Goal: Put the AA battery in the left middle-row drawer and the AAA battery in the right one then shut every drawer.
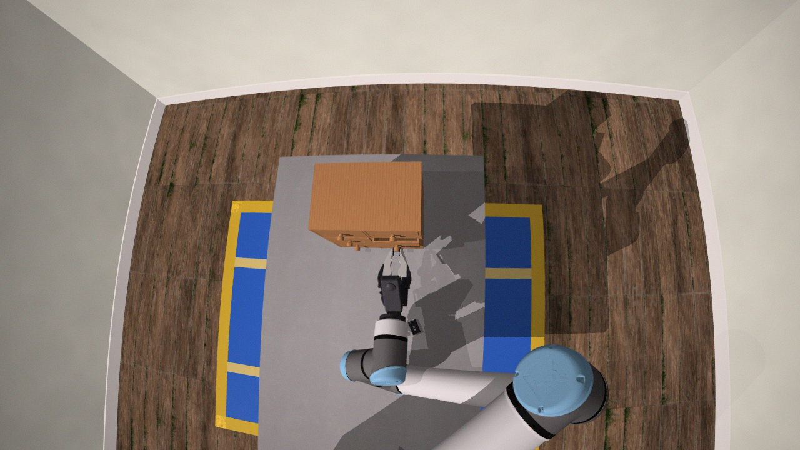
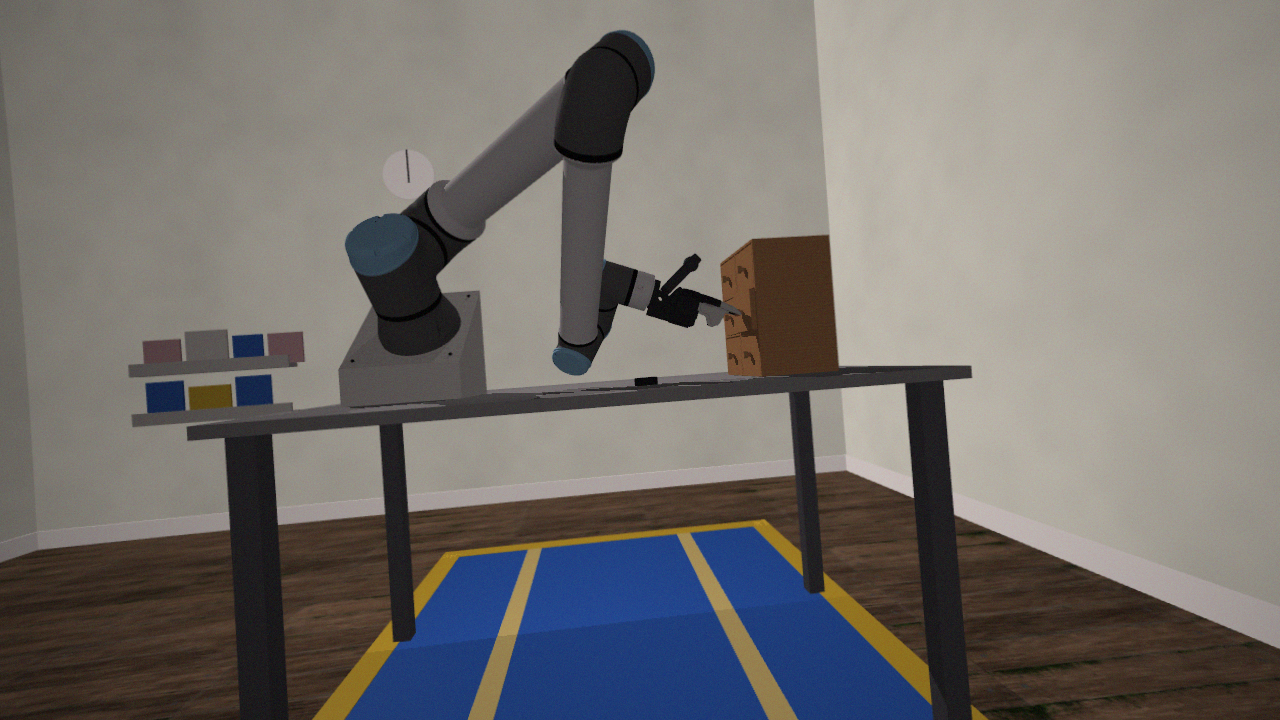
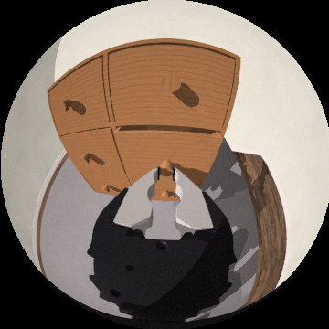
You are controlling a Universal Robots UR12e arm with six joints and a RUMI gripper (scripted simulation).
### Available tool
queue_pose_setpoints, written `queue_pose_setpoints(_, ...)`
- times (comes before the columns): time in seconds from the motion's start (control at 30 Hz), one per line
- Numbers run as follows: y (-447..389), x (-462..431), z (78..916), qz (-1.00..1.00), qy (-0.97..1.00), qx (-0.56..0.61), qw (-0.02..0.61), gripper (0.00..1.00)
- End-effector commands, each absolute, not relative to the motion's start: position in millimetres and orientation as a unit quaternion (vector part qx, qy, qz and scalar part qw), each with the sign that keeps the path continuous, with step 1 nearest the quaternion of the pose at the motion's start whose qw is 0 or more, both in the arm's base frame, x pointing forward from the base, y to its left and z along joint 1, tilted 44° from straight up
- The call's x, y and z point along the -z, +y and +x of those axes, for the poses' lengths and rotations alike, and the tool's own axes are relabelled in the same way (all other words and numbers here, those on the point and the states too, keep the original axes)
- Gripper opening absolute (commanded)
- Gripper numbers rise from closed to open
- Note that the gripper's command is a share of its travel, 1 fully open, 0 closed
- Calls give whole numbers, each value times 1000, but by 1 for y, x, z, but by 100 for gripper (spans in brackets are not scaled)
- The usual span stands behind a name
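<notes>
Wooden and orange-brown, the chest (image 1: 364,192) stands upright at the far end of the grey table (image 1: 313,347), its drawer fronts facing the arm. The gripper (image 3: 165,183) reaches level toward the right drawer of the middle row (image 3: 169,153) and is clenched on that drawer's knob (image 3: 164,180), a grey fingertip (image 3: 137,203) pressed to either side of it. A thin dark slit shows along the top edge of this drawer front, so it sits almost flush with the chest. A small black item (image 1: 414,326) lies on the table just right of the wrist, too small to identify. Neither battery can be picked out in any view
</notes>
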State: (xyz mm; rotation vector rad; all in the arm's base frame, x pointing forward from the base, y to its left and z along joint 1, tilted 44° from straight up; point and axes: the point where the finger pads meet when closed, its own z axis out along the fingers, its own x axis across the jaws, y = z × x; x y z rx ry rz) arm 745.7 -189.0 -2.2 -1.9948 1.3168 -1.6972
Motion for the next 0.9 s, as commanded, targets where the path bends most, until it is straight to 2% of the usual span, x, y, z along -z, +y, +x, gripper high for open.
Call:
queue_pose_setpoints(0.0, -189, 2, 748, -677, 446, 576, 105, 7)
queue_pose_setpoints(0.87, -190, 2, 755, -677, 446, 576, 105, 7)
